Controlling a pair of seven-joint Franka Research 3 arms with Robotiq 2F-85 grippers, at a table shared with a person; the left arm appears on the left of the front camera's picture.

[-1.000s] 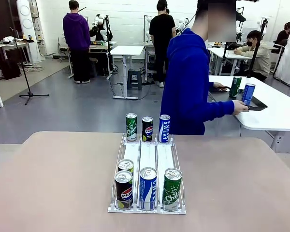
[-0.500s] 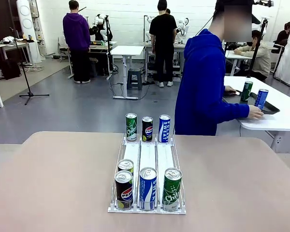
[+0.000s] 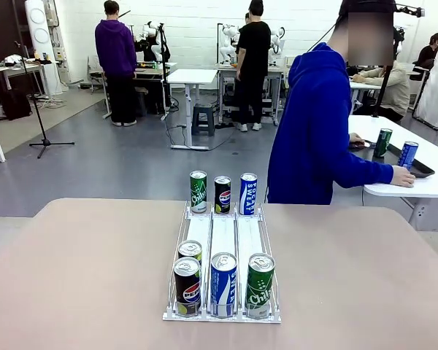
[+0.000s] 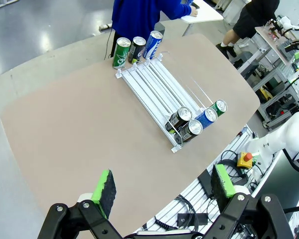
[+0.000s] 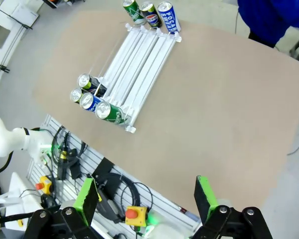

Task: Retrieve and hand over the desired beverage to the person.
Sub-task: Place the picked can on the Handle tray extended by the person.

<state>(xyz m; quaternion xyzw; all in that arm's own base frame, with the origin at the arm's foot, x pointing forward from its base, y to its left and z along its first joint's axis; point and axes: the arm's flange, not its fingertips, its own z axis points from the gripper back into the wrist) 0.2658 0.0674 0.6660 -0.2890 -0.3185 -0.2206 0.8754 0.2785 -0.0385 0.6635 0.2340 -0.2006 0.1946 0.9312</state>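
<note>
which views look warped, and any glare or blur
Front view: sharp, straight, soft glare on the grey floor. Left wrist view: wide-angle bend along the table edge, floor glare top left. Right wrist view: table edge bowed too, cans sharp.

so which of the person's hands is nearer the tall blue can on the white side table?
Their right. Right hand rests beside the blue can; left hand lies farther off, past the green can.

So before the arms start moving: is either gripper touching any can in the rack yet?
Apart. Both wrist views show the left gripper and right gripper open high above the table, the rack of cans far below.
</note>
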